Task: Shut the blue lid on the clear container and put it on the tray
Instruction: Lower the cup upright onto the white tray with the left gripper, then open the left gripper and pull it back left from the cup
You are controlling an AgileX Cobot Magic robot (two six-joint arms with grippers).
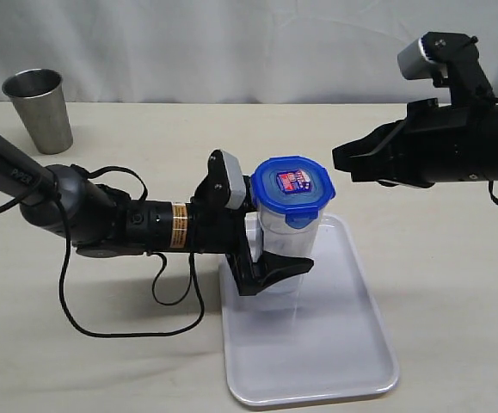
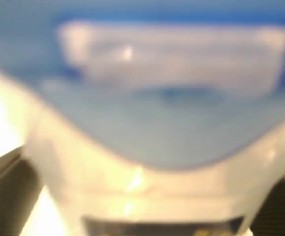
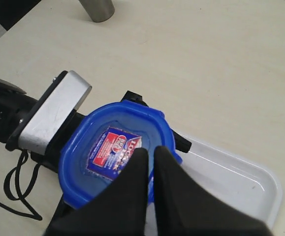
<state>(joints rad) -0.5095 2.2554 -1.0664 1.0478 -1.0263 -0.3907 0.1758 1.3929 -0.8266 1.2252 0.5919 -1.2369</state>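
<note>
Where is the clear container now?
Near the middle of the exterior view, the container stands upright on the far end of the tray, lid on top, with the left gripper around its lower part.

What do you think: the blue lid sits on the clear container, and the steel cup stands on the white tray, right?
No. The exterior view shows the steel cup on the table, away from the white tray. The blue lid does sit on the clear container.
</note>
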